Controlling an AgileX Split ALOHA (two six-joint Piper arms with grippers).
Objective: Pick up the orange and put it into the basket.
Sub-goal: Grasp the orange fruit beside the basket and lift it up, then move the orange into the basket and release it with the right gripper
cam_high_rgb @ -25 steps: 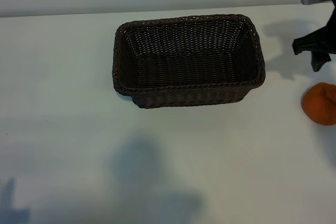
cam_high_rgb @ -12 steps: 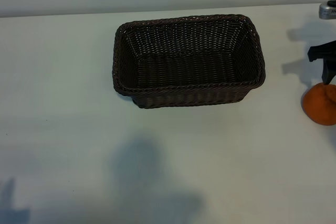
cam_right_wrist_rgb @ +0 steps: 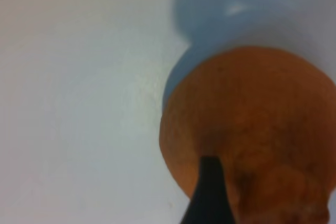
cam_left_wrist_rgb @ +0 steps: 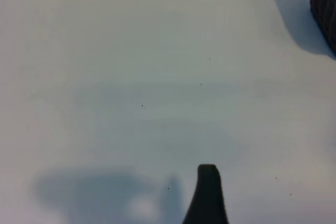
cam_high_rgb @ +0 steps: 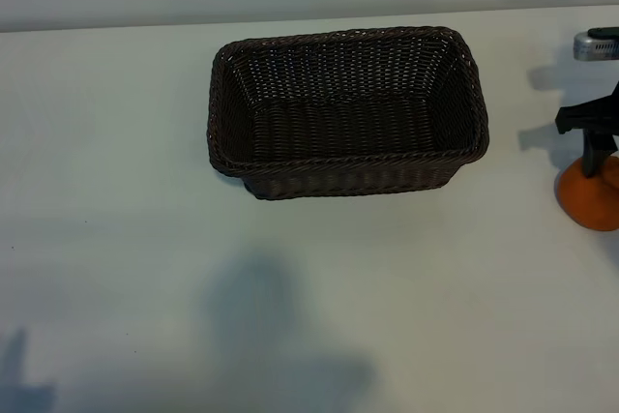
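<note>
Right gripper [cam_high_rgb: 602,147], jaws spread, is poising over the small bright orange fruit [cam_high_rgb: 590,195]; grasp and transfer into the dark woven basket [cam_high_rgb: 343,163] are remaining.

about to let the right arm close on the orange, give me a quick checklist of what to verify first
1. Right gripper over the orange: ok, it hangs right at the fruit's top at the exterior view's right edge.
2. Jaws open: ok, not closed on anything yet.
3. Fingers on both sides of the orange: cannot tell, the right wrist view shows only one finger across the fruit.
4. Orange resting on the table: ok.
5. Basket ready to receive: ok, upright and nothing visible inside.
6. Left gripper out of the way: ok, over bare table.
</note>
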